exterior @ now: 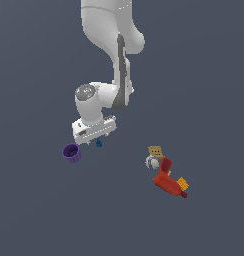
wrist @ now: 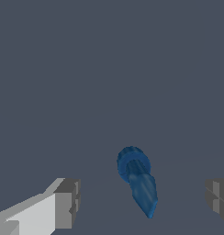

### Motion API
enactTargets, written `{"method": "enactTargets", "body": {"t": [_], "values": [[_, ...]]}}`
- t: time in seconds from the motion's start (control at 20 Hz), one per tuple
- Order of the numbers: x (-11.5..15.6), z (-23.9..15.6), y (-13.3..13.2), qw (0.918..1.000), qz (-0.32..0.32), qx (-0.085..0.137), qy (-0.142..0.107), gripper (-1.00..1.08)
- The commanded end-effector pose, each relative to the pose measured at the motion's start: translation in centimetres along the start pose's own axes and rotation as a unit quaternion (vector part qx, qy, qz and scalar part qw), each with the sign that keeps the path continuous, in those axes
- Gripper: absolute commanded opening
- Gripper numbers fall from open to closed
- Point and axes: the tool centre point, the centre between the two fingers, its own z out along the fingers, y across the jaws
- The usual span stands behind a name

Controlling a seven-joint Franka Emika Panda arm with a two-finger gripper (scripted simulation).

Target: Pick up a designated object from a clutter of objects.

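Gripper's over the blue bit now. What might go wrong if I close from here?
1. The blue bit is small and tapered, lying between wide-open jaws; it may roll or squirt out as they close.
2. The purple cup sits close beside the gripper; descending could nudge it.

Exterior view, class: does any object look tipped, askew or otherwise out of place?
Yes. The purple cup stands upright, mouth showing, apart from the cluster at the exterior view's right. The red angular object lies askew there. The open hand hovers over the blue bit.
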Motion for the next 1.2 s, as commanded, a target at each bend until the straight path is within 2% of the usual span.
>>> {"method": "enactTargets", "body": {"t": [0.0,0.25,0.3,1.15], "values": [[0.0,0.9,0.0,1.0,0.0,0.0,0.0,1.0],[0.0,1.6,0.0,1.0,0.0,0.0,0.0,1.0],[0.0,1.6,0.0,1.0,0.0,0.0,0.0,-1.0],[0.8,0.3,-0.3,1.0,0.0,0.0,0.0,-1.0]]}}
